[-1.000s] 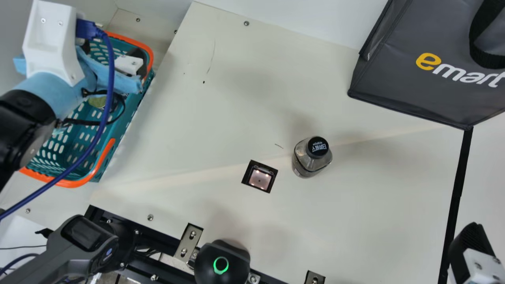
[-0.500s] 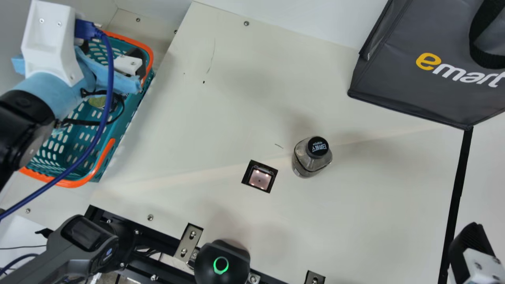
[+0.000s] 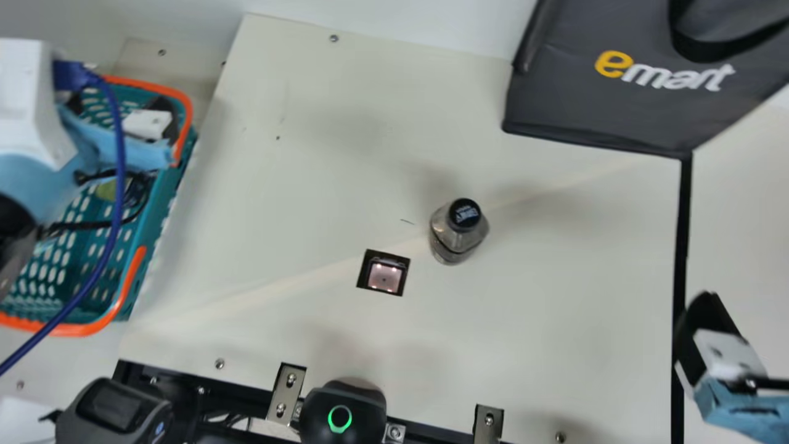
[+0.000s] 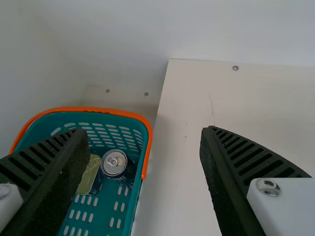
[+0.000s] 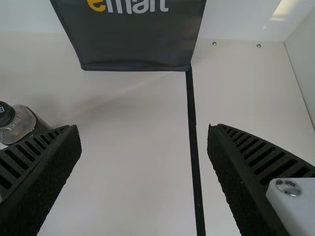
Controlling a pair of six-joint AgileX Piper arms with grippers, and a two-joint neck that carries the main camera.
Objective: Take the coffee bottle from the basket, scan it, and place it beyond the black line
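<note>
Only the neck camera has turned. The coffee bottle (image 3: pixel 456 237) stands on the desk (image 3: pixel 296 203), between the little scanner window (image 3: pixel 383 277) and the black line (image 3: pixel 682 234) (its cap (image 3: pixel 464 213) is black too). My left pincer (image 3: pixel 117 103) is wide open over the basket (image 3: pixel 161 203), and my right pincer (image 3: pixel 703 333) is wide open near the line.

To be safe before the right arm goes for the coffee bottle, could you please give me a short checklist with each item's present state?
1. Coffee bottle out of the basket: ok, it stands upright on the table.
2. Right gripper open and empty: ok.
3. Left gripper away from the bottle: ok, it is over by the basket, open and empty.
4. Bottle scanned: cannot tell; it stands beside the scanner window, not over it.
5. Bottle beyond the black line: not ok, it is on the scanner window's side.
</note>
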